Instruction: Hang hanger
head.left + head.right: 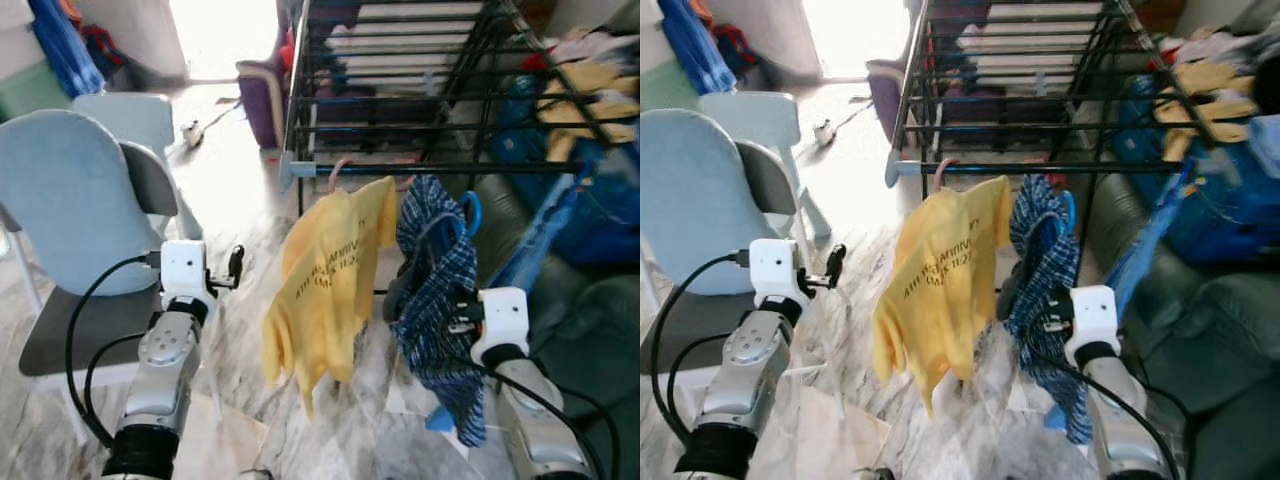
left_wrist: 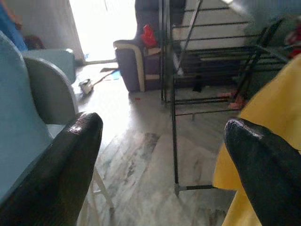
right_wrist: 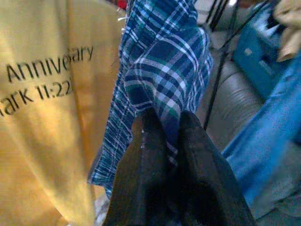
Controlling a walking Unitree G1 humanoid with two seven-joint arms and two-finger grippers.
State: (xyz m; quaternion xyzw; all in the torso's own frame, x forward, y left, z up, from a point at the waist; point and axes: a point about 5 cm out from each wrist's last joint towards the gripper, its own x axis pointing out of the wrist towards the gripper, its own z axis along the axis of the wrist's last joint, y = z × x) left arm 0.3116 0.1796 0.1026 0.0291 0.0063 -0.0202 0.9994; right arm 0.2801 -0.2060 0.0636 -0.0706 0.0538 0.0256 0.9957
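The right gripper's [image 3: 164, 125] jaws are pinched together on the plaid shirt [image 3: 160, 70], while the left gripper's [image 2: 164, 141] are spread wide with nothing between them.

In the left eye view, a yellow shirt [image 1: 330, 275] is seen hung from the front rail of a black rack [image 1: 400, 100], with the plaid shirt just beside it on a blue hanger [image 1: 470, 212] whose hook sits below the same rail. The left gripper [image 1: 236, 265] is held up near a grey chair [image 1: 70, 200], apart from the yellow shirt.

In the left wrist view, marble floor [image 2: 141, 155] and the rack's legs are shown between the fingers.

In the right wrist view, black lettering is seen on the yellow shirt, touching the plaid shirt.
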